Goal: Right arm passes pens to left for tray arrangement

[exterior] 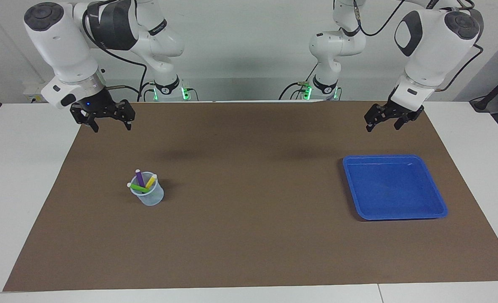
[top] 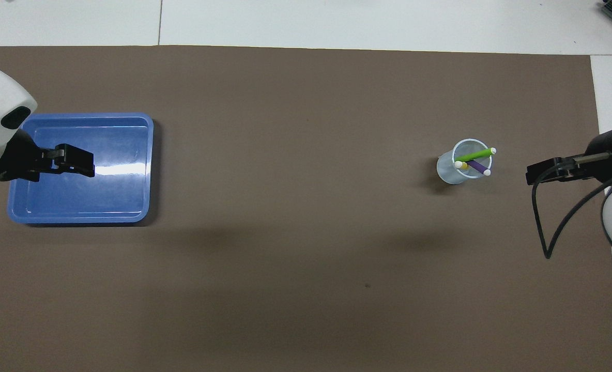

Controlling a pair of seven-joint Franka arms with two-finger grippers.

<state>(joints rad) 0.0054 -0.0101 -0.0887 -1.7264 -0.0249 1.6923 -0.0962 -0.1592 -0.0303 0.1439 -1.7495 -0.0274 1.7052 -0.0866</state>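
Three pens stand tilted in a small clear cup [exterior: 148, 197] [top: 446, 170] on the mat toward the right arm's end: purple [exterior: 139, 177] [top: 476, 166], green [exterior: 139, 187] [top: 474, 155] and yellow [exterior: 150, 182] [top: 463, 165]. The blue tray [exterior: 394, 189] [top: 104, 196] lies toward the left arm's end with nothing in it. My right gripper [exterior: 111, 126] [top: 531, 174], blue light on its wrist, hangs open and holds nothing, high over the mat's edge. My left gripper [exterior: 383, 126] [top: 86, 164] also hangs open and holds nothing, raised well above the table and touching nothing.
A brown mat [exterior: 249, 235] [top: 295, 258] covers most of the white table [exterior: 22, 168]. Both arm bases [exterior: 167, 88] stand at the table's edge by the robots. A black cable [top: 544, 227] loops down beside the right arm's wrist.
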